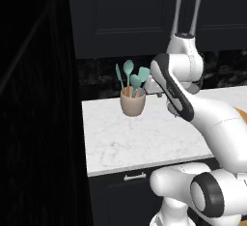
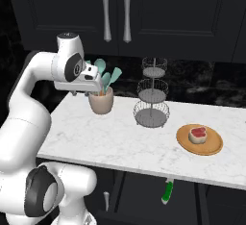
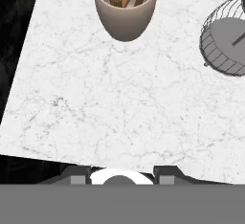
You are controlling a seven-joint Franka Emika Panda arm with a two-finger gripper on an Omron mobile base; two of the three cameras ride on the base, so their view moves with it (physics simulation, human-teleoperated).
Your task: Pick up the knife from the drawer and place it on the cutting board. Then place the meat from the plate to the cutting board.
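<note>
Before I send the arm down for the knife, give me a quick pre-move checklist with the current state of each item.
1. Knife located: ok, green handle showing below the counter edge, right of the arm.
2. Drawer open enough to reach in: cannot tell, too dark.
3. Gripper free of any load: ok; in the hand view it looks down at bare counter, its tips barely showing.
4. Meat on plate: ok.
5. Cutting board located: not ok, not found yet.
6. Utensil cup close to the hand: not ok, mind it when moving.

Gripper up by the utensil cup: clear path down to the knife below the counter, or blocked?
Probably not directly. The gripper hangs above the counter, while the knife sits below its front edge; the slab lies between, so the arm must go around the edge.
</note>
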